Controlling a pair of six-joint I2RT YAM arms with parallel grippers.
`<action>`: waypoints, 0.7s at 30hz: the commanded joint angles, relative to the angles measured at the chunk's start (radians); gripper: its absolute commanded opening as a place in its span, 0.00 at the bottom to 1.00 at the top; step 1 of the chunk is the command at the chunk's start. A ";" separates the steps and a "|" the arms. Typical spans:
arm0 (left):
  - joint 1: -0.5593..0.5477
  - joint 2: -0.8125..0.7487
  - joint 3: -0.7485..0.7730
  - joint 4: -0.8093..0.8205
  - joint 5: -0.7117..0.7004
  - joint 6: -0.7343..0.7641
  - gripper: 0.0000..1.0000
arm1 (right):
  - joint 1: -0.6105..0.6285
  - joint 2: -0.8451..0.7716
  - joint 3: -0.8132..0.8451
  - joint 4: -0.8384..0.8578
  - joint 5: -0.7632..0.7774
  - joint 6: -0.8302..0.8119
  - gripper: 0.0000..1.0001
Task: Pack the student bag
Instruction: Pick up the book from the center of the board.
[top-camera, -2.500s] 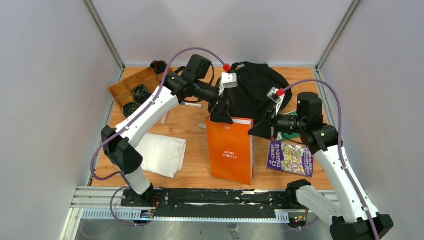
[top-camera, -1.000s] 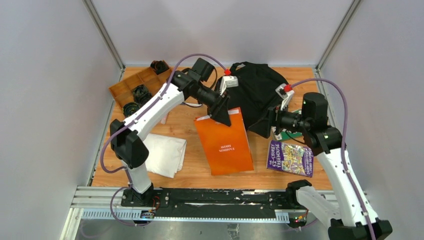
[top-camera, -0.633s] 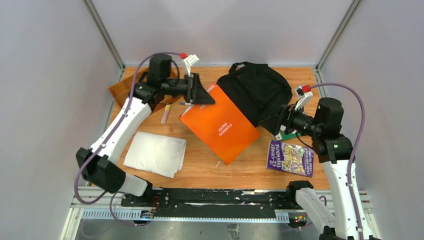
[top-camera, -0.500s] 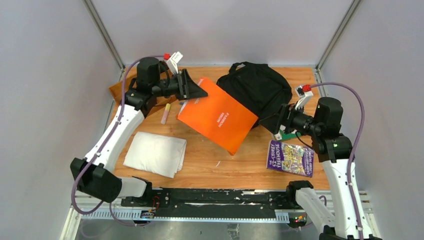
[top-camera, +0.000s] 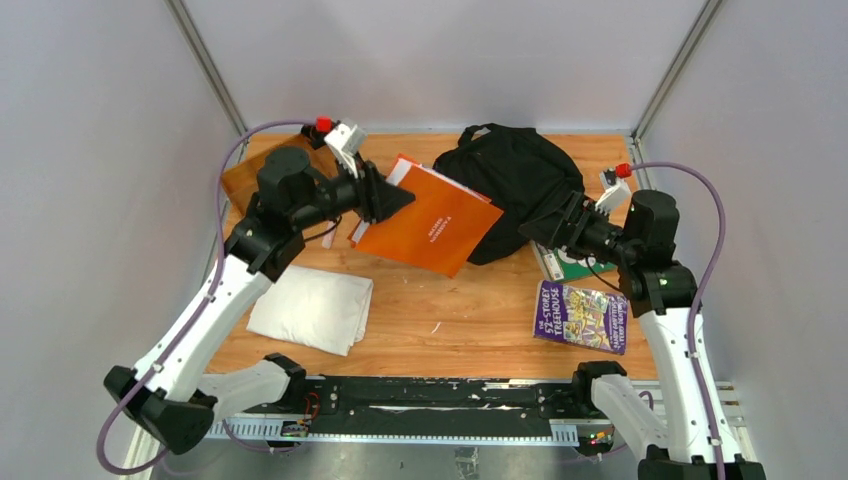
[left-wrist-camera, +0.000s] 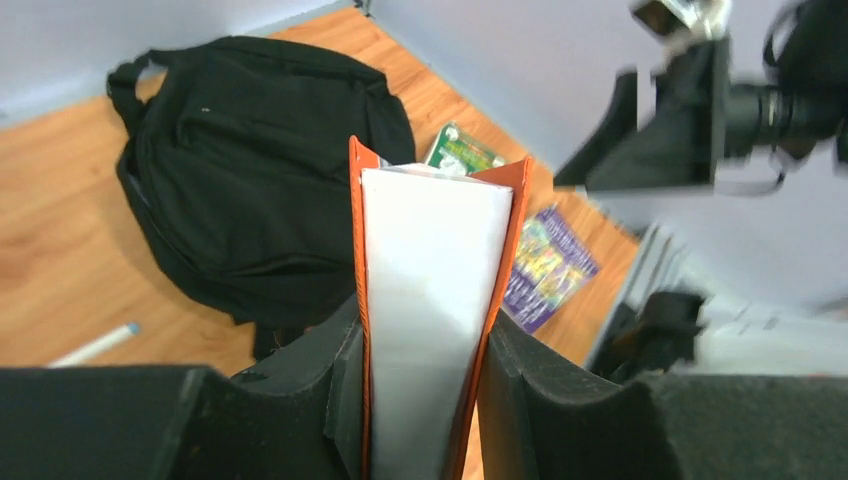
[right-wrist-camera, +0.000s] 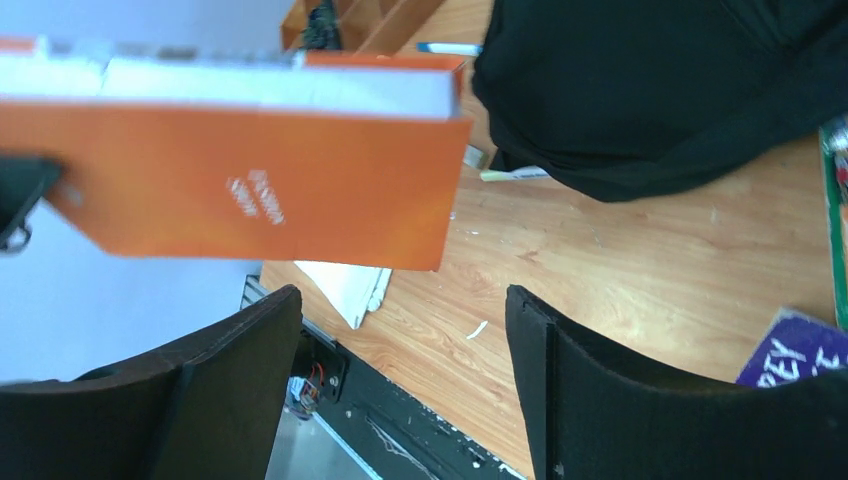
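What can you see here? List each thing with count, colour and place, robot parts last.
student bag: one, black, far middle of table.
orange book: one, orange, lifted beside the bag.
purple book: one, purple, near right.
green book: one, green, right, partly hidden.
white cloth: one, white, near left.
wooden tray: one, brown, far left, partly hidden.
markers: two, pale, beside the bag.
table: one, wooden.
left gripper: one, black, shut on orange book.
right gripper: one, black, open, by bag's right edge.
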 joint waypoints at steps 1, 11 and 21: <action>-0.107 -0.086 -0.084 0.031 -0.037 0.364 0.13 | -0.026 0.015 0.014 -0.105 0.102 0.077 0.78; -0.296 -0.073 -0.172 0.110 -0.026 0.666 0.10 | -0.040 0.093 0.014 -0.264 0.058 0.154 0.82; -0.594 -0.089 -0.371 0.314 -0.233 0.927 0.00 | -0.094 0.089 -0.197 -0.284 -0.200 0.324 0.86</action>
